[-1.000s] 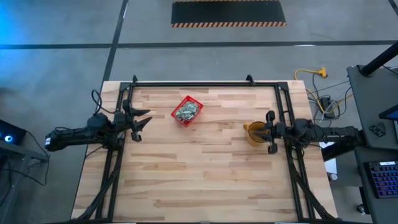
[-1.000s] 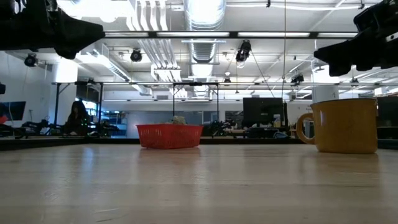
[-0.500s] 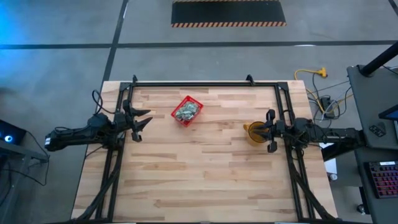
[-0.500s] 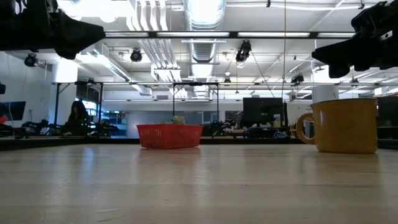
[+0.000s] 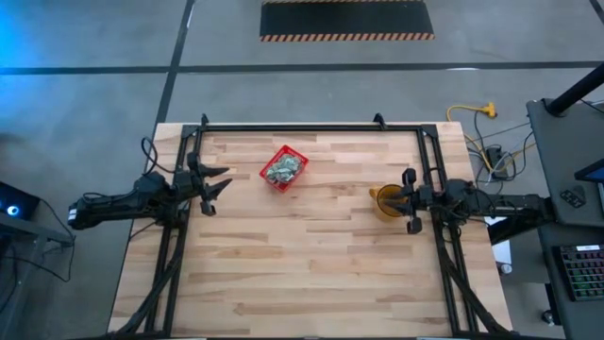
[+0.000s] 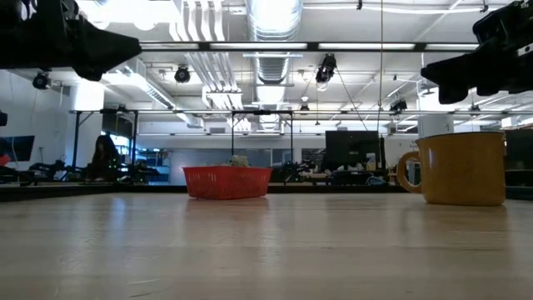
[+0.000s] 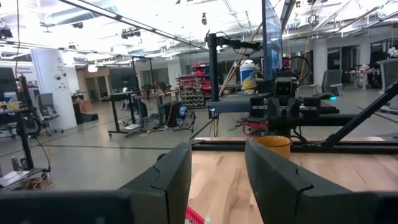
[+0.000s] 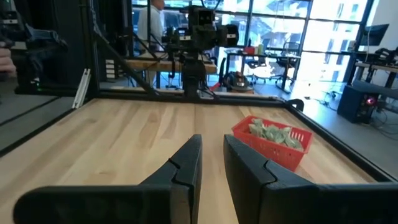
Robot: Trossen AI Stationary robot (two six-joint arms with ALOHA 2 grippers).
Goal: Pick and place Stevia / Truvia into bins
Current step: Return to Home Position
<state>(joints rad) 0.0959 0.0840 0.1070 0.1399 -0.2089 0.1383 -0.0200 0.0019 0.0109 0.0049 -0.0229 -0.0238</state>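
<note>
Red latticed basket (image 5: 284, 168) on the far half of the butcher-block table (image 5: 311, 274), a little left of centre, set at an angle to the table's edges. Heaped inside it, pale green and white Stevia sachets (image 5: 283, 171), with the top of the pile just above the rim in the low view.

Left gripper (image 5: 223, 179) over the table's left edge, near the basket but clear of it, high off the wood. Fingers parted by a modest gap, nothing between them.

Right gripper (image 5: 406, 200) at the table's right edge, hanging over a yellow mug (image 5: 381, 201), above its rim and apart from it in the low view. Fingers close together with only a narrow slit between the tips, holding nothing.

Both arms level and pointed toward each other across the table, well apart. Mug upright on the wood, handle toward the basket side, well apart from the basket.

Far behind the basket, in the room beyond, a person (image 6: 104, 157) at a desk.
</note>
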